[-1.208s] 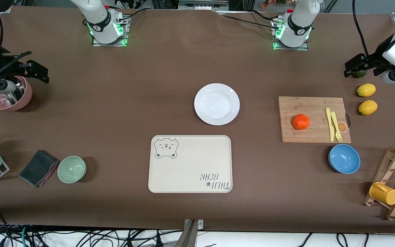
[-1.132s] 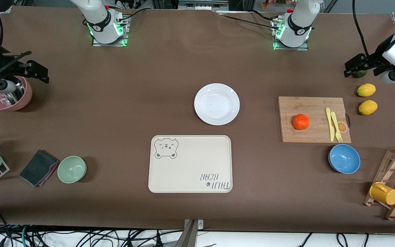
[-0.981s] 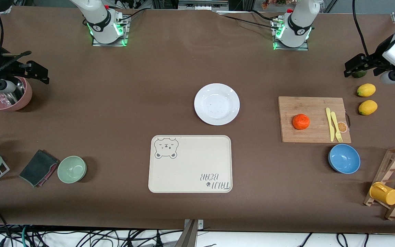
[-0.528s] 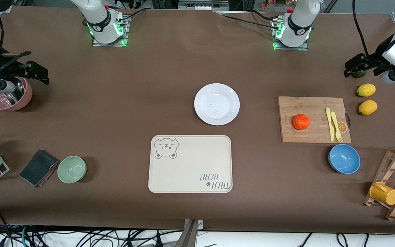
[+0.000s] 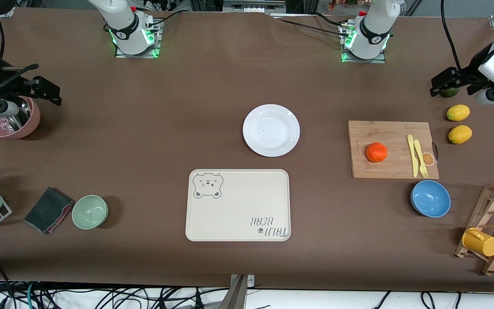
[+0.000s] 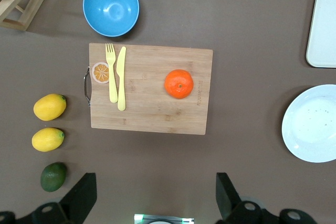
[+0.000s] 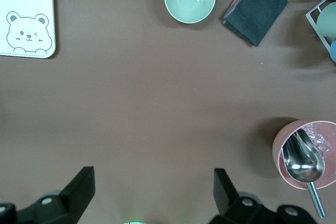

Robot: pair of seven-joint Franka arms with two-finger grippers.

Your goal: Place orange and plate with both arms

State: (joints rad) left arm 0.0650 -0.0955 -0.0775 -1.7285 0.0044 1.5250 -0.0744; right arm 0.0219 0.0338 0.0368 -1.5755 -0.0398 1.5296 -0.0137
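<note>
Above the left arm's end of the table, the left gripper (image 6: 152, 203) is held high with its fingers (image 6: 80, 198) spread wide and nothing between them; a dark green fruit (image 6: 53, 176) and two lemons (image 6: 49, 107) are seen below it. Toward the middle from these, the orange (image 5: 376, 152) is found resting on a wooden cutting board (image 5: 371, 133), well apart from the gripper, with a yellow knife (image 5: 411, 154) and fork (image 5: 420, 159) laid side by side on the same board. A blue bowl (image 5: 430, 198) is set nearer to the front camera than the board.

Over the right arm's end, the right gripper (image 7: 152, 198) is likewise kept up and wide open, empty, beside a pink bowl (image 7: 281, 148) in which a metal scoop (image 7: 302, 161) is held. A green bowl (image 5: 89, 211) and a folded dark cloth (image 5: 47, 209) are placed nearer to the front camera.

At the table's middle the plate (image 5: 271, 130) is seen lying bare and flat, with the bear-print tray (image 5: 237, 205) just nearer to the front camera.
</note>
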